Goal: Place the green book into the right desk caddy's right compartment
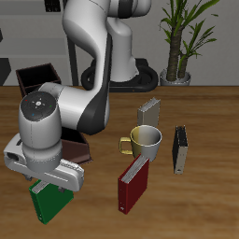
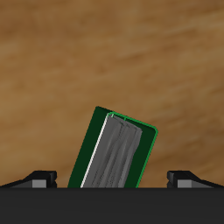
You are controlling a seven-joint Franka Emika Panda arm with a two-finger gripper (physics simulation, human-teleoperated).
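Green book [image 1: 42, 203] stood near table [image 1: 205, 121] front edge, directly under pincer [image 1: 49, 179]. Pincer state unclear. Approach-to-grasp step, apparently; next: close, lift, carry toward right desk caddy [image 1: 35, 77].

Arm folded forward and low near the table's front edge, gripper [image 1: 49, 183] pointing down, jaws spread

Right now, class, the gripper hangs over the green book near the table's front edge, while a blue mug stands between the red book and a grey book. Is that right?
One detail is wrong: the mug is yellow, not blue, as the exterior view shows. The rest holds: the gripper hangs over the green book near the front edge, and the mug stands between the red book and a grey book.
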